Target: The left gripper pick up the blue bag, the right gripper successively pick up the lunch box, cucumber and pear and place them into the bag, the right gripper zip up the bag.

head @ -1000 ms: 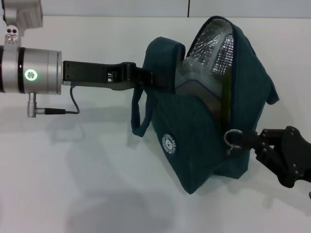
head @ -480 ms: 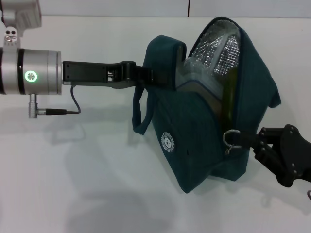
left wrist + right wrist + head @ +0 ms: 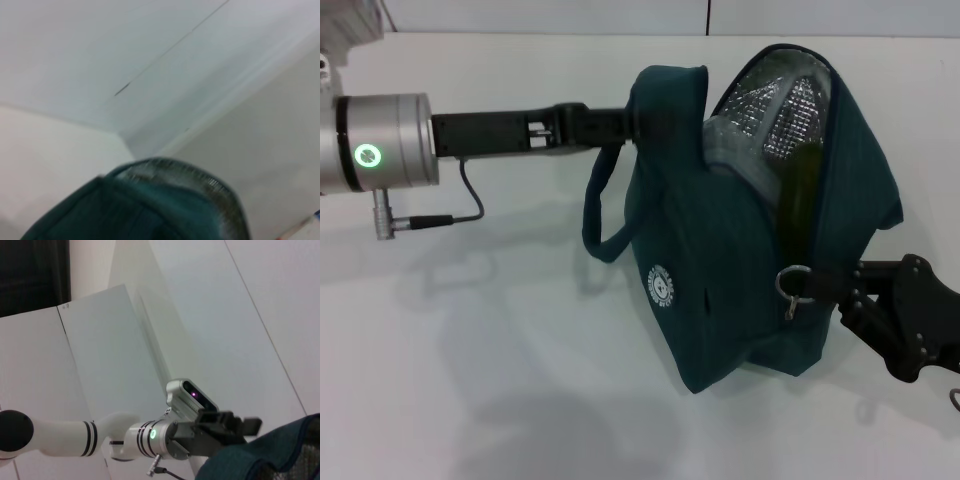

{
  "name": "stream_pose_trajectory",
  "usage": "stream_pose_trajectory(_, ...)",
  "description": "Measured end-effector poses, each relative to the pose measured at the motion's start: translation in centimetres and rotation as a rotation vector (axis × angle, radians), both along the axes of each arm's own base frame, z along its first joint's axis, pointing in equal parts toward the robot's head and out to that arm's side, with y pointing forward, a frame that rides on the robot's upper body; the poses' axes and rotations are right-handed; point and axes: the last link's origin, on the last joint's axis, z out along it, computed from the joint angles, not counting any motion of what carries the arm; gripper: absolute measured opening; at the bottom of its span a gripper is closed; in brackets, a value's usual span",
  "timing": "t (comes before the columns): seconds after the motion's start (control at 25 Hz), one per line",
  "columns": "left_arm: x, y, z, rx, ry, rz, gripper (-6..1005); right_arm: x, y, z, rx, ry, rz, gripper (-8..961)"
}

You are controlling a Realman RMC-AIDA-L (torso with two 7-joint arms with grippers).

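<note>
While being released by left end effector [image 3: 625, 125], blue bag [image 3: 740, 270] on table [image 3: 470, 350]; right end effector [image 3: 830, 290] clamping zipper ring [image 3: 792, 281].

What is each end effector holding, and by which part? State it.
Left end effector is letting go of the blue bag's upper rim. Right end effector grips the bag's ring zipper pull.

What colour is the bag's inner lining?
Shiny silver foil with a quilted pattern, inside the blue bag; it shows best in the head view.
</note>
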Motion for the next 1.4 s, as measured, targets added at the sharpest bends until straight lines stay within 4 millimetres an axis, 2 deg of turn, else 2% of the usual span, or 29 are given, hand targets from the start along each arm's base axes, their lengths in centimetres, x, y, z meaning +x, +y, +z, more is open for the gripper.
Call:
stream_pose_trajectory(0.32, 0.2, -1.1, 1.8, 0.124, -0.134, -0.097, 564, -0.5, 0.3, 0.4, 0.051, 0.019, 0.033, 17)
stream_pose_trajectory(0.52, -0.2, -2.0, 2.0, 0.163, -0.155, -0.145, 653, -1.3, 0.8, 0.8, 0.104, 0.060, 0.055, 16)
stream_pose_trajectory(0.72, -0.9, -3.4, 2.3, 0.197, -0.185, -0.186, 652, -1.8, 1.4, 0.8, 0.109, 0.063, 0.066, 16)
stream_pose_trajectory(1.08, -3.4, -6.4, 2.3, 0.269, -0.177, -0.214, 649, -2.7, 2.6, 1.3, 0.153, 0.096, 0.068, 16)
stream_pose_trajectory(1.4, -4.7, -8.6, 1.1, 0.267, -0.206, -0.231, 647, -3.9, 4.1, 1.0, 0.154, 0.085, 0.082, 16)
